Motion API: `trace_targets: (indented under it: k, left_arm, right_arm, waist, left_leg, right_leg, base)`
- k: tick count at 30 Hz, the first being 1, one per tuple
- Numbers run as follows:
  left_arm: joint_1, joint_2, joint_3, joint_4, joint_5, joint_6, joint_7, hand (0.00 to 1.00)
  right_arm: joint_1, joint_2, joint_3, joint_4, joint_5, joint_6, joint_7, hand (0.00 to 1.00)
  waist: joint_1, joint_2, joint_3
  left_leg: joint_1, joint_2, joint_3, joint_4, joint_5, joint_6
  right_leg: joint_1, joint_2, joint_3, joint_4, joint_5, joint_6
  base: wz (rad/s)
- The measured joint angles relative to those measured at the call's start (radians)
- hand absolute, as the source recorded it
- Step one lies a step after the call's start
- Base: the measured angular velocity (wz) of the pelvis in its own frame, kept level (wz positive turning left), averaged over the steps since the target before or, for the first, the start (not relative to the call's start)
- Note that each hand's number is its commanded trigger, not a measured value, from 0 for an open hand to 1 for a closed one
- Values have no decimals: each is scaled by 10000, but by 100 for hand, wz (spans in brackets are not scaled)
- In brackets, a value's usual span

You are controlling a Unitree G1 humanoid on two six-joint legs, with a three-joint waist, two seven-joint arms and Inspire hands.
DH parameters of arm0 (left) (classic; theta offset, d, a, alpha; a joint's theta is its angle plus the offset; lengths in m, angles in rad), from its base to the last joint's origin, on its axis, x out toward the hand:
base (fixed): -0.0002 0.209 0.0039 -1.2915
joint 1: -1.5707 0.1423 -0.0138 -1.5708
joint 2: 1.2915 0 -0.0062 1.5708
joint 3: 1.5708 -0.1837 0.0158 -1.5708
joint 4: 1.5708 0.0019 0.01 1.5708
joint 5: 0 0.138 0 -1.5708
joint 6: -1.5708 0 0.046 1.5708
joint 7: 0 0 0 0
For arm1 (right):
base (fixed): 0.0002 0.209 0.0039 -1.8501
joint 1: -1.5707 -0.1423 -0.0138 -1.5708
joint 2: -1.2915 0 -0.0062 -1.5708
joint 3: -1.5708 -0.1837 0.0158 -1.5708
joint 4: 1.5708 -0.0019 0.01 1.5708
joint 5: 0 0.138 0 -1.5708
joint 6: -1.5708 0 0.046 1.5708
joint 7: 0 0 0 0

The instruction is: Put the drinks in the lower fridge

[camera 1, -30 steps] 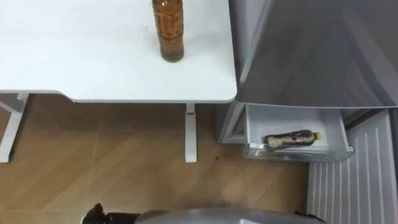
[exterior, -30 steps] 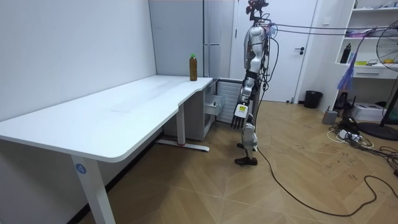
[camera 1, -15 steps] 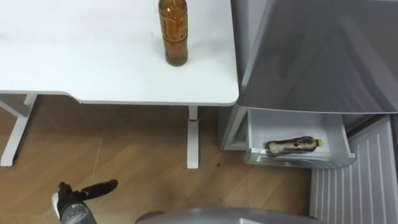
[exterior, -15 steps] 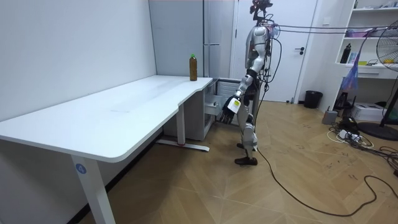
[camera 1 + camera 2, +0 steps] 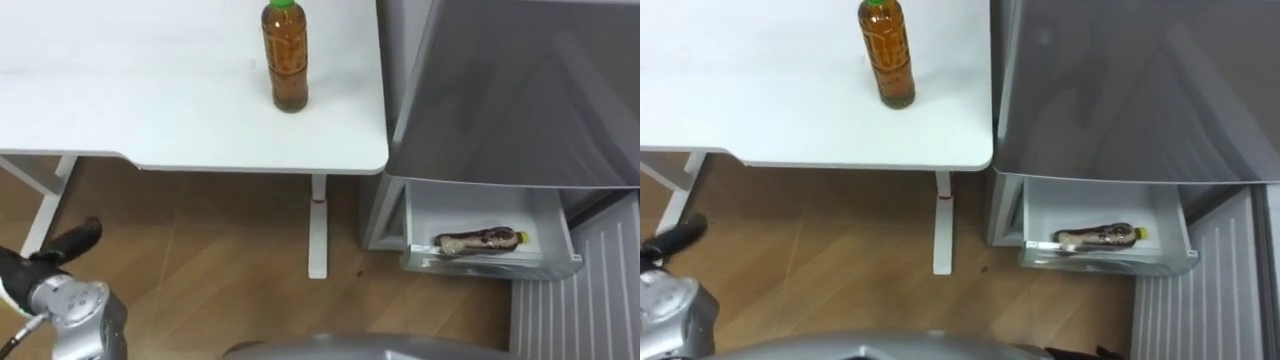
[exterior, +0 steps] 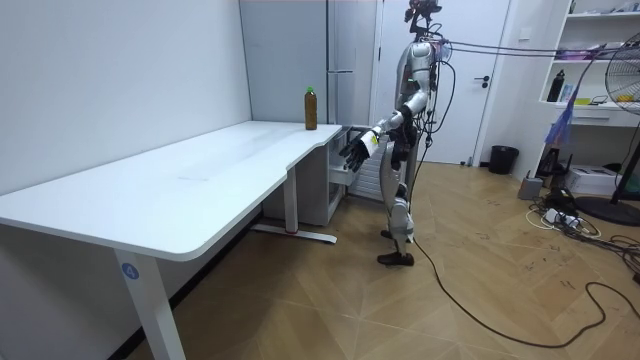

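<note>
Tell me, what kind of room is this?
Probably an office or workroom, not a kitchen: a long white desk stands against the wall, shelves and a fan are on the far side, and a fridge sits beside the desk with its bottom drawer open.

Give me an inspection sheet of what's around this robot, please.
Surface: white table, one bottle standing on it.
Job's things: amber plastic bottle with green cap, upright near the table's fridge-side edge; brown bottle with yellow cap, lying in the open white fridge drawer.
Clutter: nothing seen.
Hands: left hand open, held out toward the table, holding nothing.
Cables: tangle of cords on the floor at the room view's right.
Surroundings: grey fridge beside the table; wooden floor.
</note>
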Motion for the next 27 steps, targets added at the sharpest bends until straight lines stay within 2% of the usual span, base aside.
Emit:
trace_targets:
  k: [3,7,14,17,22,25,27]
  left_arm:
    - [-6,18,-31,-1211,-22,-237,34,0]
    - [-5,19,-17,-2281,37,-393,-1,0]
    - [-81,20,-230,-4016,670,-411,-666,0]
    - [-254,107,-410,-4246,1268,-418,-981,0]
    - [-369,178,-1182,-4227,1475,-416,-1576,0]
    - [-374,179,-1625,-4227,1448,-406,-2094,0]
    - [-379,177,-1823,-4227,1251,-285,-2482,0]
  right_arm:
    - [-12,17,-8,19,12,-29,4,0]
    - [13,24,-69,152,-53,-83,-1,0]
    - [-42,27,-68,277,-640,-208,18,0]
    - [-55,23,-64,418,-750,-297,79,0]
    - [-185,-25,69,787,-794,-401,105,0]
    - [-215,-49,163,856,-795,-372,43,0]
    - [-198,-42,153,859,-795,-182,-37,0]
  waist:
    - [-31,6,1]
    - [-80,-1,8]
    - [-153,-70,29]
    - [-282,6,47]
    - [-542,120,175]
    - [-645,114,161]
    - [-767,138,162]
  left_leg:
    - [42,-16,-126,-11,0,0]
    - [173,-13,-180,-12,-2,-4]
    - [201,-15,-336,-14,-40,-17]
    - [250,-14,-310,-17,-45,-15]
    - [284,-12,-233,-44,-61,-12]
    - [267,-10,-142,-74,-61,-11]
    - [274,-7,-128,-81,-61,-12]
  right_leg:
    - [125,7,-6,-65,-10,4]
    - [251,28,-7,-135,-11,-4]
    - [286,49,9,-150,-22,-16]
    - [305,63,153,-148,-22,-16]
    - [332,106,411,-153,-26,-20]
    - [236,119,477,-151,-29,-23]
    - [231,124,499,-153,-32,-26]
  base:
    - [5]
    - [2]
    - [0]
    - [-3]
    - [-6]
    - [-6]
    - [-2]
